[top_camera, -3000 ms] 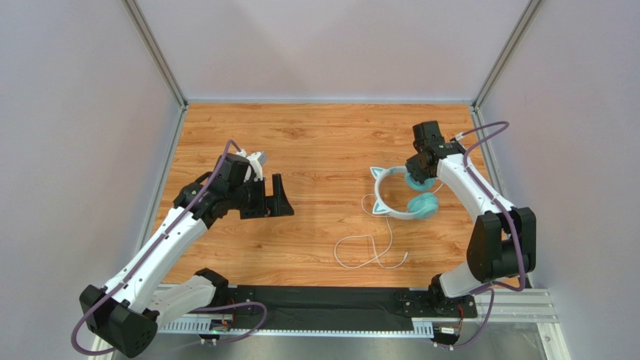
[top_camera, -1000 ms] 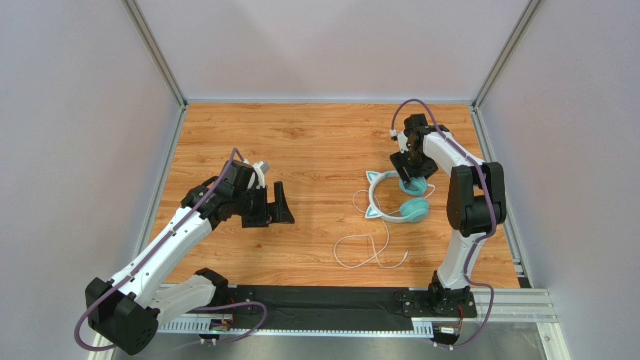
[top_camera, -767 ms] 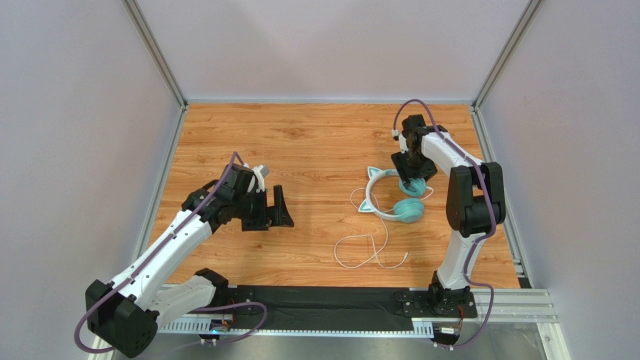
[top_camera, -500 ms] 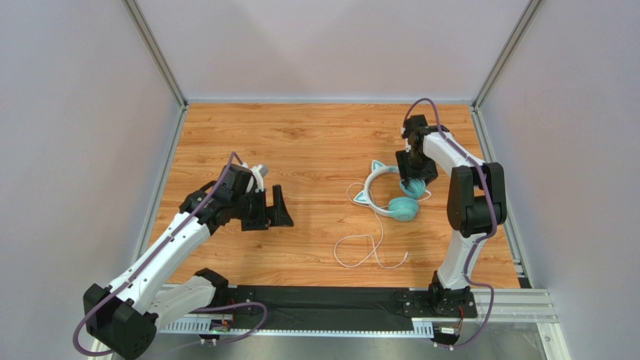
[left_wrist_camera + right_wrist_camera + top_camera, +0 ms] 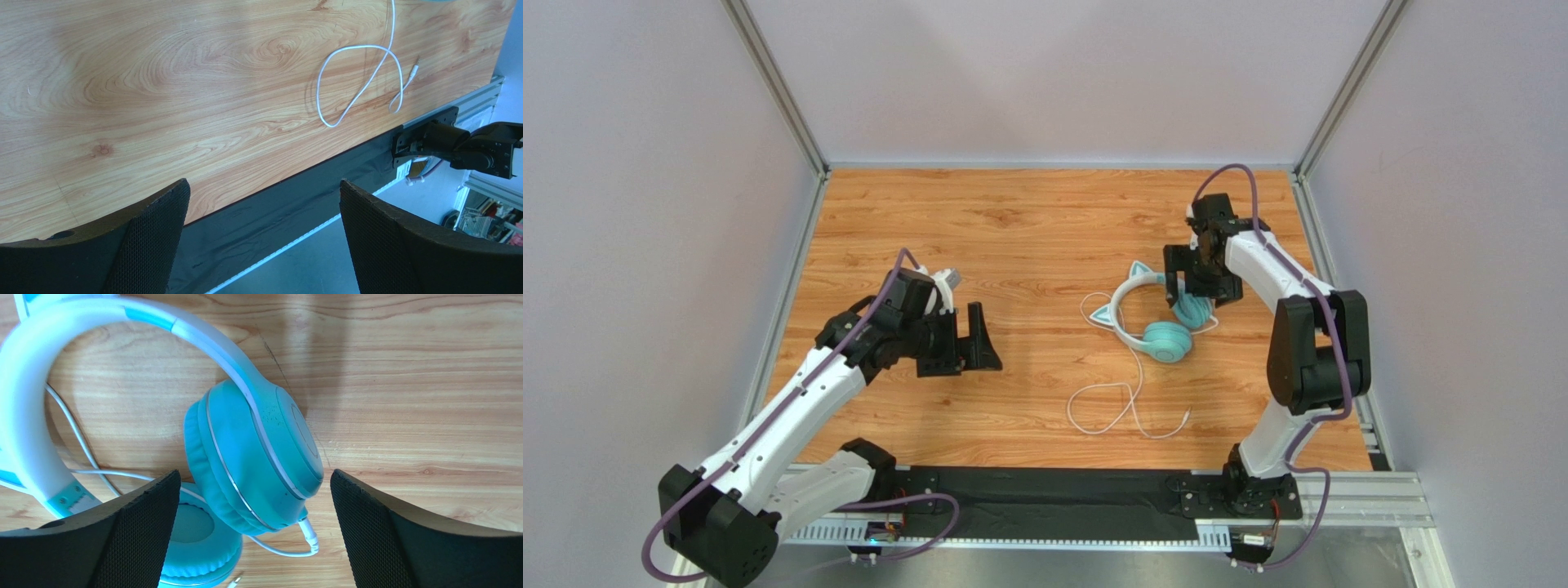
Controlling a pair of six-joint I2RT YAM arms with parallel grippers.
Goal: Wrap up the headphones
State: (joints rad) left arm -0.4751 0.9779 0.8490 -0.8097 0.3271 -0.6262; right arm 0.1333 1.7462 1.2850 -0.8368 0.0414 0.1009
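The teal headphones lie flat on the wooden table, right of centre, with the pale cat-ear headband curving to the left. Their thin white cable trails toward the near edge in a loose loop, also seen in the left wrist view as the cable. My right gripper hangs open over the far ear cup; the cup sits between the spread fingers without touching them. The cable plug sticks out of that cup. My left gripper is open and empty, well left of the headphones.
A black mat strip runs along the near edge, with the right arm's base mounted on it. Grey walls and aluminium posts enclose the table on three sides.
The right gripper's jaws have opened wide and let go of the ear cup. Before that, the headphones were dragged and turned leftward. The left arm barely moved.
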